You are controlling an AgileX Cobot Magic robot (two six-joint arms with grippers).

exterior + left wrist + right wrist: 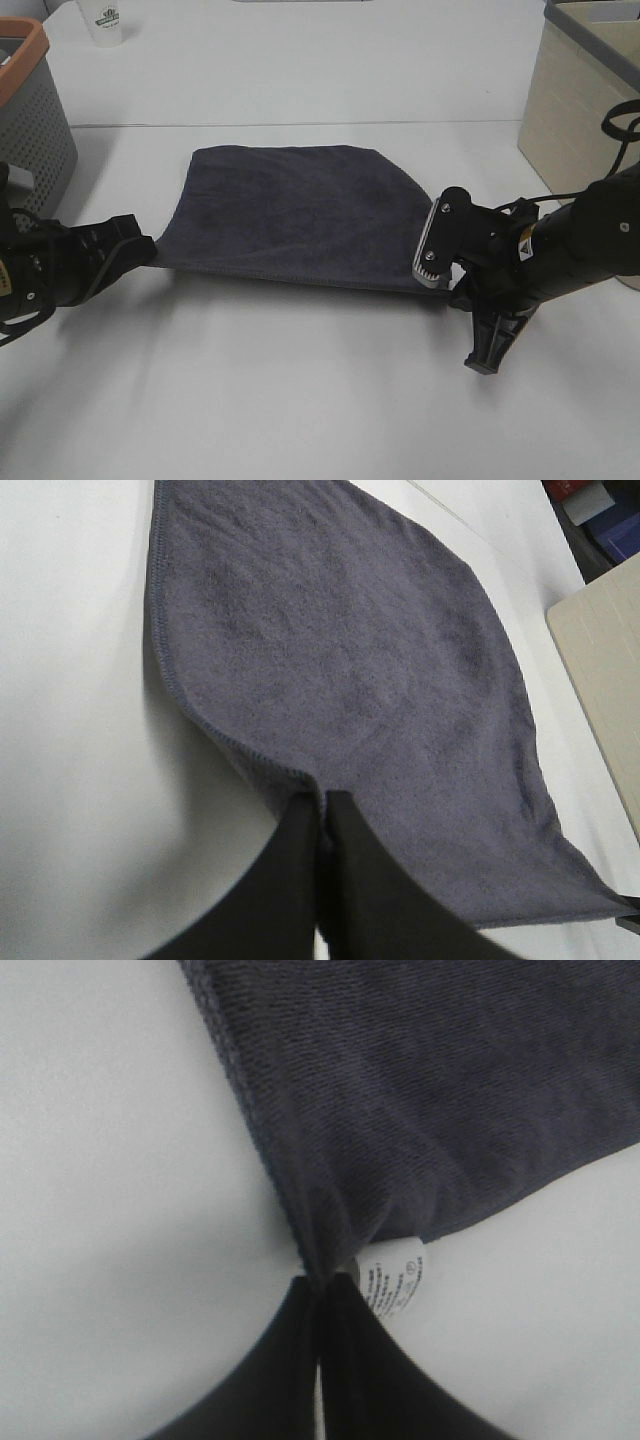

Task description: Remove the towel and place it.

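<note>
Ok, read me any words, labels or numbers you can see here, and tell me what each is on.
No text here is readable.
White tag on the towel: printed lines, too blurred to read.
Cup: dark logo, too small to read.
Yellow sticker on the right arm: too small to read.

We take this for a robotics lab: robot arms (580, 235) reach over a plain white surface (300, 410) carrying a grey basket (35, 125), a paper cup (104, 22) and a beige bin (575, 105).
</note>
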